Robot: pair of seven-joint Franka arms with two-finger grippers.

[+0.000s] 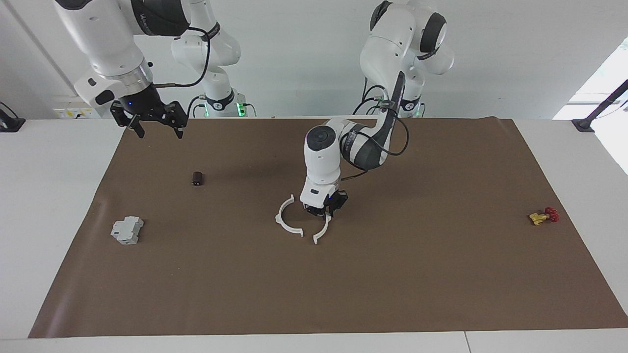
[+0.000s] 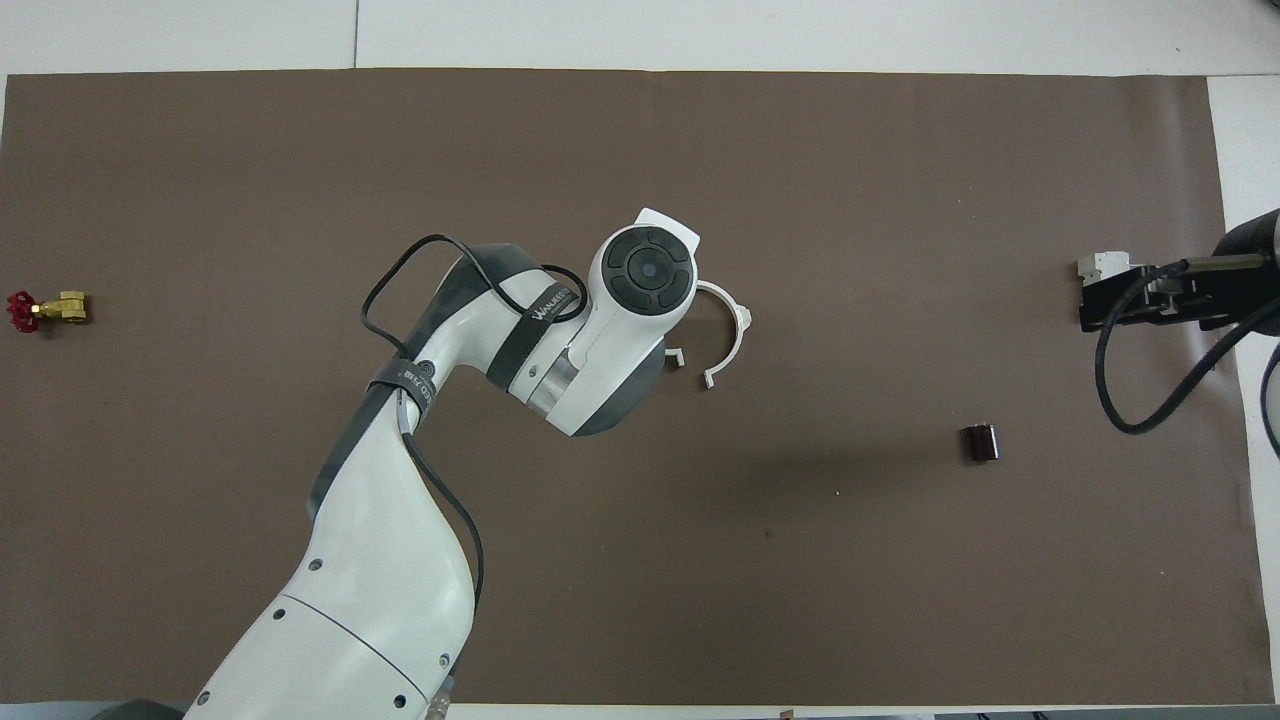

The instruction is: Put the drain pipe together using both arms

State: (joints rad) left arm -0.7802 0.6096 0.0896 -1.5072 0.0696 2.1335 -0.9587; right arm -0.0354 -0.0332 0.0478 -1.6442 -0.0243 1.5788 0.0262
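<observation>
The left tool (image 1: 324, 212) is clamped on one arc (image 1: 321, 232), just beside the other arc (image 1: 287, 219) lying on the worktop. Line the end tabs up squarely before pressing them together. The right tool (image 1: 154, 124), fingers apart, waits above the worktop's edge.

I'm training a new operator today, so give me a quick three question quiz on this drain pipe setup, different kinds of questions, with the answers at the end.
1. True or false: the left gripper is shut on a white half-ring.
2. Multiple choice: the right gripper is A) on the grey block, B) up in the air at the right arm's end of the brown mat, C) gripping the second half-ring.
3. Fill in: the small object at the left arm's end of the mat is a red-and-yellow ____.

Key: 1 true; 2 B; 3 valve.
</observation>
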